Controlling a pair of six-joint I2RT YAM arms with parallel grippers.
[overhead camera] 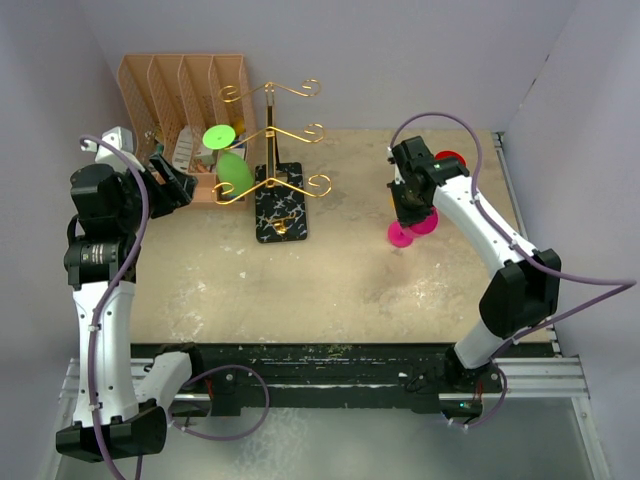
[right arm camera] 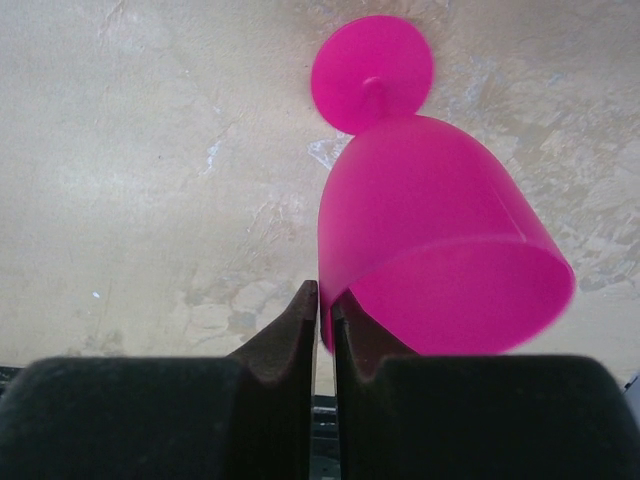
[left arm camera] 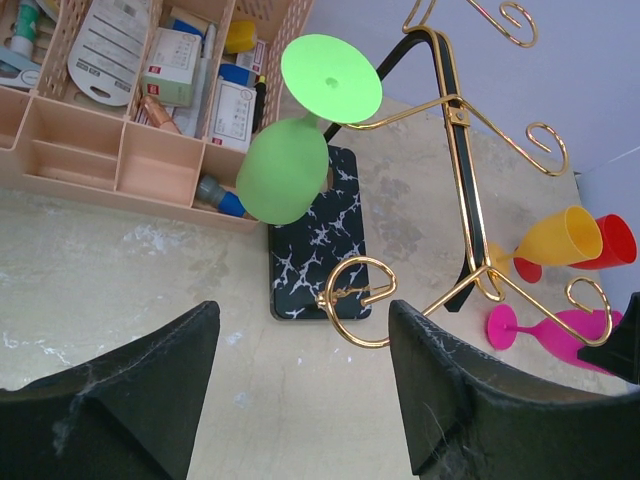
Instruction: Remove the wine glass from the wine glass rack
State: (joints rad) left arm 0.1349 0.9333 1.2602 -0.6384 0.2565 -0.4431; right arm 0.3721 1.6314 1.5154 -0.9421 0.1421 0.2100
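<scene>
A green wine glass hangs upside down from a left arm of the gold wire wine glass rack, which stands on a black white-veined base. In the left wrist view the green glass hangs on the left of the rack. My left gripper is open and empty just left of it; in its wrist view a gold hook curl sits between the fingers. My right gripper is shut on the rim of a pink wine glass, tilted low over the table on the right.
A tan slotted desk organiser full of small items stands at the back left, behind the green glass. A yellow glass and a red glass stand at the back right. Walls close in both sides.
</scene>
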